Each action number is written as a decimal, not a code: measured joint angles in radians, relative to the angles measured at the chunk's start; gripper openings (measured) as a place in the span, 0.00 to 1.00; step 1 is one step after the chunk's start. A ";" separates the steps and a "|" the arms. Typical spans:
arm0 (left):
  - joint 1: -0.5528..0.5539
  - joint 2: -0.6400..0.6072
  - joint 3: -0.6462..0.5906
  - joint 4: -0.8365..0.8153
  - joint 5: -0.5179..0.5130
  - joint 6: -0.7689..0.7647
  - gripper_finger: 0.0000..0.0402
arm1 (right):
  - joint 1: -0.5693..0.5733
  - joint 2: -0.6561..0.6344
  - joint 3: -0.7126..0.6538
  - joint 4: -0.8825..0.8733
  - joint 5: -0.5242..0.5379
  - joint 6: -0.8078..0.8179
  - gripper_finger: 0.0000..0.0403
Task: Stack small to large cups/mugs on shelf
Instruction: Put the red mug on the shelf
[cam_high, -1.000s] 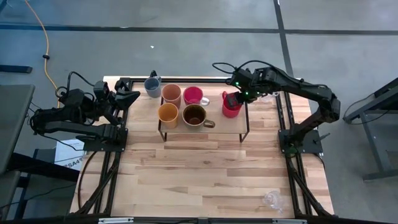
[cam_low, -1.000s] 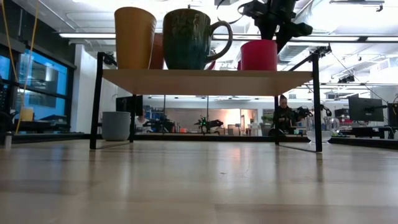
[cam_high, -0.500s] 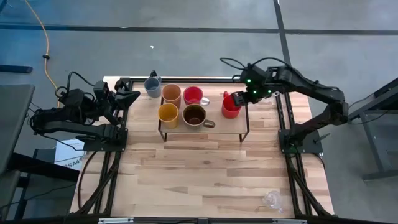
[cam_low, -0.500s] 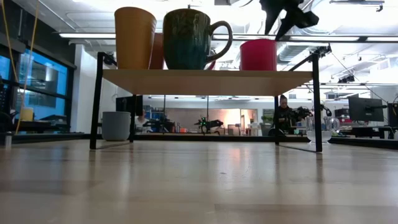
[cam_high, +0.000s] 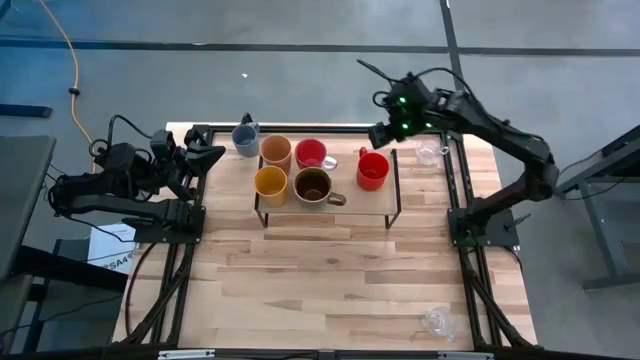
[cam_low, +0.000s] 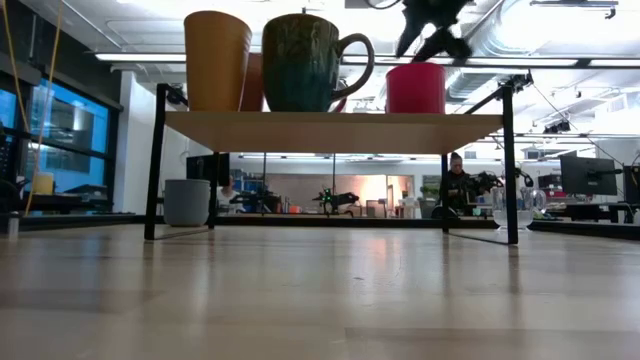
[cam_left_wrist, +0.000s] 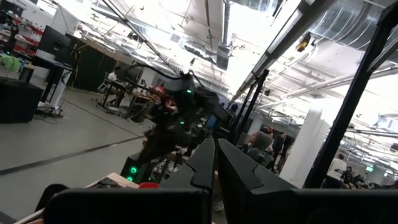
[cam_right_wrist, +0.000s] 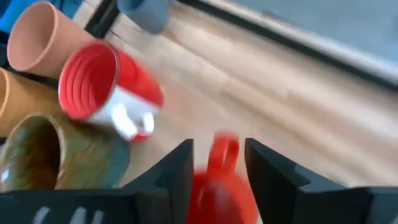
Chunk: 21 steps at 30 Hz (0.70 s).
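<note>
The shelf (cam_high: 370, 207) carries five vessels standing upright on their bases: peach tumbler (cam_high: 276, 152), pink-red cup (cam_high: 311, 152), orange-yellow cup (cam_high: 270, 183), dark-brown mug (cam_high: 313, 185) and a red cup (cam_high: 372, 170) alone at its right end. The grey-blue mug (cam_high: 245, 138) stands on the table beyond the shelf's far left corner. One clear glass (cam_high: 429, 153) sits right of the shelf, another (cam_high: 437, 320) by the near edge. My right gripper (cam_high: 383, 133) hovers open above and just beyond the red cup (cam_right_wrist: 221, 186), touching nothing. My left gripper (cam_high: 205, 155) waits shut at the table's left.
The shelf's black frame legs (cam_low: 511, 160) stand around open room under the plank (cam_low: 330, 130). The near half of the table (cam_high: 320, 290) is bare wood apart from the clear glass. A small handle juts from the pink-red cup.
My right gripper has let go of the red cup at the shelf's right end, risen clear of it and drawn back toward the table's far edge. The red cup stays standing where it was set.
</note>
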 joint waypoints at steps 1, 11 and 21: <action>0.000 0.000 0.000 0.000 0.000 -0.002 0.02 | -0.008 0.018 0.000 0.035 -0.004 -0.048 0.31; 0.000 0.000 0.000 0.000 0.000 -0.020 0.02 | -0.029 0.192 0.000 0.125 -0.196 -0.401 0.04; 0.000 0.000 0.000 0.000 0.000 -0.024 0.02 | -0.030 0.236 0.000 0.083 -0.205 -0.500 0.00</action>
